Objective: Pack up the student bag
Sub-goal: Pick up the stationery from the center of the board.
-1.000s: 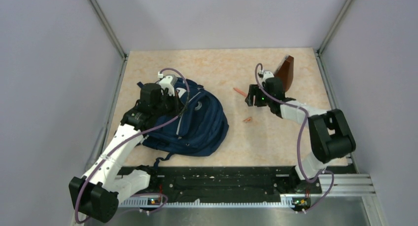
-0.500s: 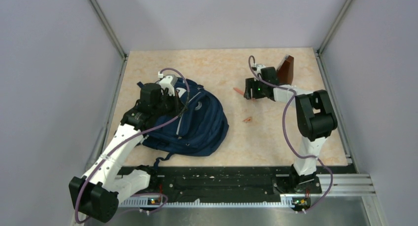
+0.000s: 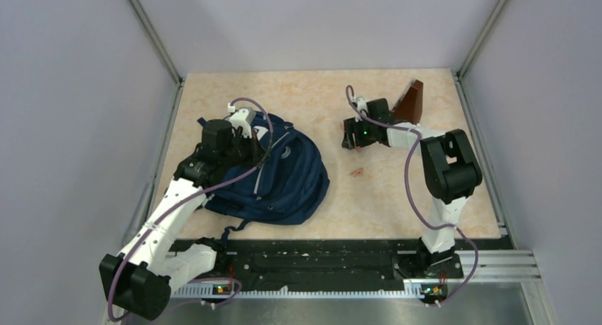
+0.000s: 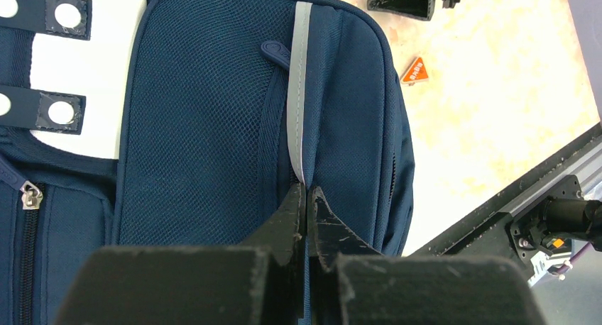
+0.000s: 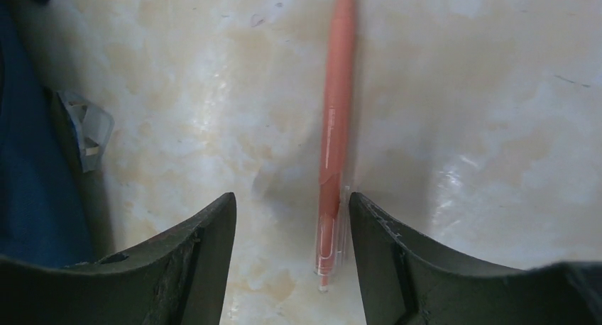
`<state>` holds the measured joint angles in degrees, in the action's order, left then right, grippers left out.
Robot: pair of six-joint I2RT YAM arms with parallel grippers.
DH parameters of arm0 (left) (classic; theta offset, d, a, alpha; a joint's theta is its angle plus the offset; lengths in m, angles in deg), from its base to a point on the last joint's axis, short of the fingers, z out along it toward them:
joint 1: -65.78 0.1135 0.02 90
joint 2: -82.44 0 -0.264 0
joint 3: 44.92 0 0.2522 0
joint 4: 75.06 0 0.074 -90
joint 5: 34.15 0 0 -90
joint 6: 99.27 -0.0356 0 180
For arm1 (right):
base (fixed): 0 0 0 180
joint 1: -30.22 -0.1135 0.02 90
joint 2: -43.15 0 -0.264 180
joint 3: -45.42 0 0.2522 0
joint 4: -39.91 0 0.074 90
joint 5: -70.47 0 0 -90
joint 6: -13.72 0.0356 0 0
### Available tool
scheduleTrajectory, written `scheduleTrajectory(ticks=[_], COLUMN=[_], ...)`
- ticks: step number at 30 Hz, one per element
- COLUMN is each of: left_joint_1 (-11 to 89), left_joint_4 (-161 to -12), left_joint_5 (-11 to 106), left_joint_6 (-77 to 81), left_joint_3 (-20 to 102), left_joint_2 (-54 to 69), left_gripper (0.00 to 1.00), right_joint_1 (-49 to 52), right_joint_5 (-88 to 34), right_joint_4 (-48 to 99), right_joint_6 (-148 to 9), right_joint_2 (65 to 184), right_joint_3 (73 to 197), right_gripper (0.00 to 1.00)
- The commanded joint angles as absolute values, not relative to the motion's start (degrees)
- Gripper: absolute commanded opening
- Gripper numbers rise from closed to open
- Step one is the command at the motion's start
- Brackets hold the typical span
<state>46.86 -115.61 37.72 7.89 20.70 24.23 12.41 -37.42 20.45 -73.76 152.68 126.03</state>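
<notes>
High rear overview, close downward wrist views, shared table (image 3: 397, 197)

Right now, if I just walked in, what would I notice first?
The big navy student bag on the left side of the table, with the left gripper pinching its grey stripe. Then the orange pen lying on the table farther right, with the open right gripper poised over it.

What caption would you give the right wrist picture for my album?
Open right gripper straddles an orange pen lying on the table, bag at the left edge.
</notes>
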Motion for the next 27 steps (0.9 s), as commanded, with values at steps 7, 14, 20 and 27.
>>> scheduleTrajectory(ticks=[7,14,20,27], left_joint_1=[46.8,46.8,46.8,46.8], left_joint_4=[-111.2,-111.2,-111.1,-111.1], left_joint_5=[36.2,36.4,35.9,36.5], left_joint_6=[7.8,7.8,7.9,7.9], left_joint_3=[21.2,21.1,21.2,21.1], left_joint_2=[25.8,26.0,26.1,26.3], left_gripper=[0.00,0.00,0.00,0.00], right_joint_1=[3.8,3.1,3.1,3.0], right_joint_5=[-10.5,-2.7,-4.1,-7.0], right_joint_4=[10.6,7.6,7.6,8.3], right_joint_6=[-71.0,-67.6,-70.8,-72.4], right_joint_2=[155.9,160.0,162.3,162.7], right_joint_3=[132.5,138.2,140.8,140.6], right_gripper=[0.48,0.41,0.40,0.21])
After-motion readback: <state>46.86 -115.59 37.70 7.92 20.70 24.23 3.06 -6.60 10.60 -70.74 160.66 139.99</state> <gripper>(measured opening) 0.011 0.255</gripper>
